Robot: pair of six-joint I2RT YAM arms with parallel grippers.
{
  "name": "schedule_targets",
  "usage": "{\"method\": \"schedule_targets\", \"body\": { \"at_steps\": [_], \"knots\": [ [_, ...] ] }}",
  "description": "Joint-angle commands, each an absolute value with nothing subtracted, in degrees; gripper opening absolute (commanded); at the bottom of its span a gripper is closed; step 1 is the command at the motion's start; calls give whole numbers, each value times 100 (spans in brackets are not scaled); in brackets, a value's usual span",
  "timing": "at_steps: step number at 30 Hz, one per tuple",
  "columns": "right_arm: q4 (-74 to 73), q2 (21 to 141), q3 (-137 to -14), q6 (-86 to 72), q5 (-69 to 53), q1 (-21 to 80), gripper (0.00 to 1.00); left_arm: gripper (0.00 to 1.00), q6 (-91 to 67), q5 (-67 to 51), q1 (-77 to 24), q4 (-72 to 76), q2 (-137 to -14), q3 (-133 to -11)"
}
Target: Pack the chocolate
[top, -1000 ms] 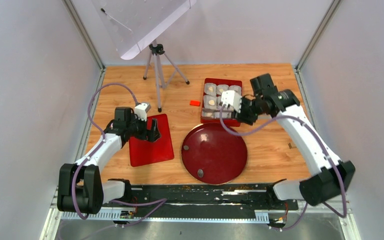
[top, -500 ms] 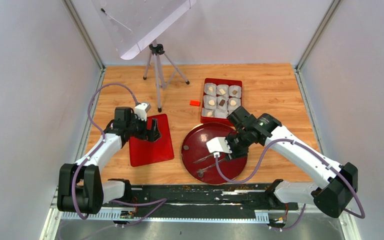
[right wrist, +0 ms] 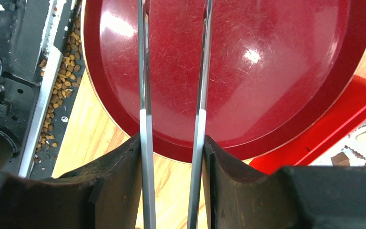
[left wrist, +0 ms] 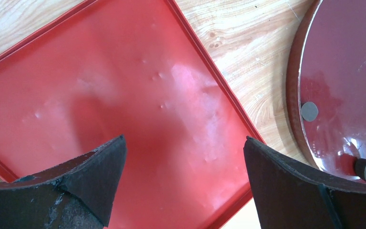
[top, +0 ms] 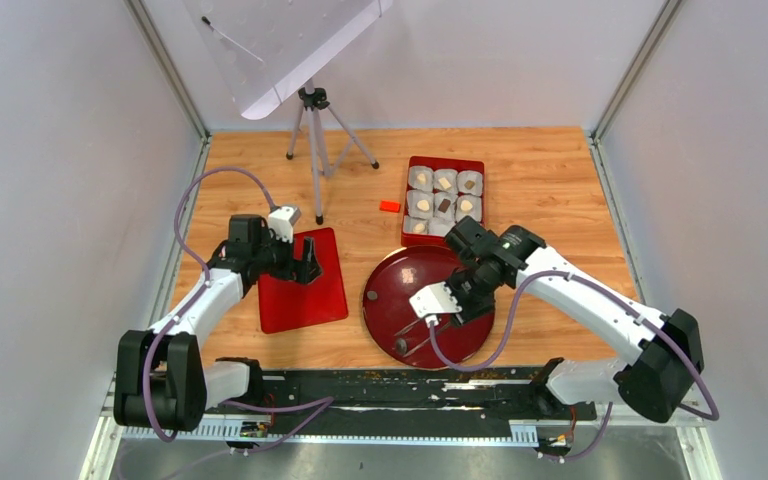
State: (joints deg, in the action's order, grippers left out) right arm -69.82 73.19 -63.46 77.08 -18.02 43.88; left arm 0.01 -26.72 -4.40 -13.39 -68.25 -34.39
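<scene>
Two grippers over a light wooden tabletop (top: 540, 170), pale grey walls (top: 60, 150) around.
Chocolate pieces (top: 444, 206) sit in the red rectangular box (top: 445, 162), upper centre; two small grey discs lie on the round maroon plate (top: 400, 290). Right gripper (right wrist: 171, 140) pinches metal tweezers (right wrist: 144, 95); left gripper (left wrist: 183, 143) gapes.

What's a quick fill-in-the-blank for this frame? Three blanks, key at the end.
1. The left hand hangs over the flat red tray with its jaws ____.
2. The right hand holds metal tweezers over the round ____.
3. In the top view, the small orange-red block lies to the ____ of the red box.
Missing words: open; plate; left.
</scene>
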Motion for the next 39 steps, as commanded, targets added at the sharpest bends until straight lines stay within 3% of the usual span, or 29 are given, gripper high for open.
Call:
{"method": "schedule_targets", "body": {
  "at_steps": [1, 14, 22, 32, 39],
  "knots": [
    [-6970, 7508, -6461, 8062, -1785, 4463, 45, 100, -97, -2751, -391, -1143, -6671, -3416],
    [-6707, 7923, -6484, 8436, -2042, 4518, 44, 100, -99, -2716, -392, -1121, -6653, -3402],
    [-6622, 7910, -6571, 8134, -1671, 4510, 17, 100, -106, -2704, -393, -1079, -6653, -3397],
    [-6610, 7746, -7310, 7393, -1630, 3980, 12, 100, -125, -2731, -388, -1057, -6758, -3427],
    [-6538, 8160, -8113, 6927, -2020, 2706, 10, 100, -161, -2753, -387, -1037, -6822, -3451]
  ]
}}
